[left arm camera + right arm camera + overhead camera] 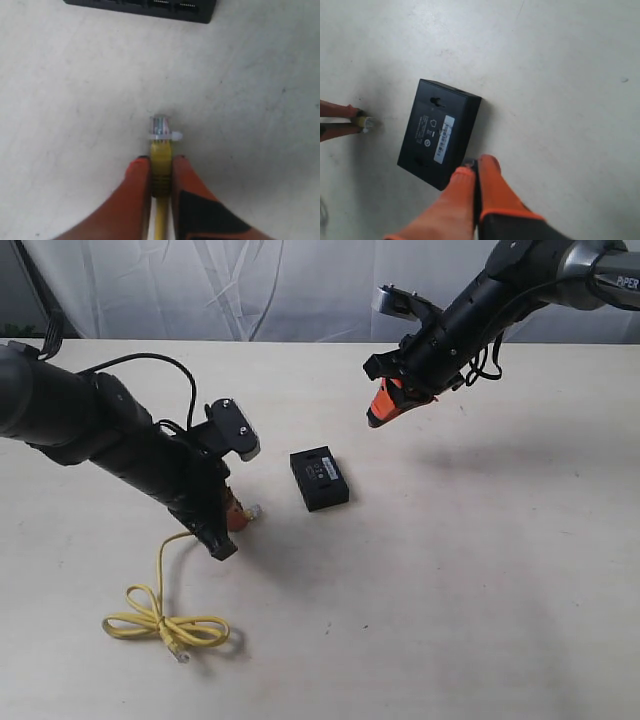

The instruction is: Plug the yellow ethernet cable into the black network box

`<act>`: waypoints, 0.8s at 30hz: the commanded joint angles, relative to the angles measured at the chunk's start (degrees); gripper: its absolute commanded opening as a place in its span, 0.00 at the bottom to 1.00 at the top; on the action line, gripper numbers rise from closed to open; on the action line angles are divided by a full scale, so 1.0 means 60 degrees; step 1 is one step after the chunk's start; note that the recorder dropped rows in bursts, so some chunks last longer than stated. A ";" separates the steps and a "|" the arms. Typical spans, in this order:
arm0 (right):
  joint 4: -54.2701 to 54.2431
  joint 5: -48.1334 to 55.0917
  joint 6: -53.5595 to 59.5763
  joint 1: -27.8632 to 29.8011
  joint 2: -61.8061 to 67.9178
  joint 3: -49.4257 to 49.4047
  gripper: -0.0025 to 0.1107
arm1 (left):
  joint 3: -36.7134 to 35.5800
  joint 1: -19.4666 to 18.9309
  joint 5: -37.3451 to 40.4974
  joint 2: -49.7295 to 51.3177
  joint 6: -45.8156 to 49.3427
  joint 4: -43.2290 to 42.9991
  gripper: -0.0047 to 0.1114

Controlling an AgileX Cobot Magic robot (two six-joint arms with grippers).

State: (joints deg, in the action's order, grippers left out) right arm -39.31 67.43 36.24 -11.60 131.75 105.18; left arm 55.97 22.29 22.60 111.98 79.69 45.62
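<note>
The left claw (161, 161) is clenched on the cable (161, 175) just behind its plug (160, 126), which sticks out past the fingertips, low over the table (75, 100). The box (140, 11) lies ahead of this claw, apart from the plug, with its row of ports (182, 6) facing back towards it. Behind the claw the cable trails off to a loose coil (165, 625) on the table. The right claw (472, 167) is closed on nothing. It hangs in the air beyond the box, and its own camera looks down on the labelled top.

The step in hand looks like the approach — the plug is gripped and aimed, but not yet in a port. The next move calls for carrying the plug straight forward to one opening, at the port's height and square to that edge, which sits slightly askew to the claw's line. I cannot tell which way the plug's clip faces. The box lies free, so it may slide under the push — the right claw could come down behind it as a stop
</note>
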 commanded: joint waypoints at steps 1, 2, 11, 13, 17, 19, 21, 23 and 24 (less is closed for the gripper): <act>-0.0030 -0.0030 0.0067 0.0027 -0.0021 0.0044 0.01 | -0.0086 0.0029 -0.0115 -0.0007 0.0087 -0.1049 0.04; -0.0030 -0.0030 0.0067 0.0027 -0.0021 0.0044 0.01 | -0.0086 0.0029 -0.0132 -0.0135 0.0283 -0.1228 0.04; 0.0007 0.0010 0.0067 0.0027 -0.0021 0.0044 0.01 | -0.0086 -0.0009 -0.0215 -0.1341 0.3392 -0.1616 0.04; 0.0004 0.0010 0.0067 0.0027 0.0000 0.0044 0.01 | -0.0086 -0.0100 -0.0262 -0.1362 0.3023 -0.1599 0.04; 0.0009 0.0212 0.0067 0.0027 0.0182 0.0044 0.01 | -0.0086 -0.0293 -0.0170 -0.1362 0.1753 -0.2032 0.04; -0.0080 0.0210 0.0067 0.0022 0.0373 0.0044 0.01 | -0.0086 -0.0290 -0.0170 -0.1345 0.1482 -0.2033 0.04; -0.0206 0.0166 0.0067 -0.0057 0.0545 0.0044 0.01 | -0.0086 -0.0290 -0.0170 -0.1345 0.1410 -0.1954 0.04; -0.0206 0.0166 0.0067 -0.0155 0.0632 0.0044 0.01 | 0.0013 -0.0290 -0.0065 -0.1298 0.1083 -0.1913 0.04; -0.0206 0.0166 0.0144 -0.0206 0.0681 0.0044 0.01 | 0.0141 -0.0290 0.0086 -0.1244 0.0788 -0.1914 0.04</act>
State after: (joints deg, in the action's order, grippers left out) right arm -39.83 68.67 36.24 -12.09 135.30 105.18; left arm 55.67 20.70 21.72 104.31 87.86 33.69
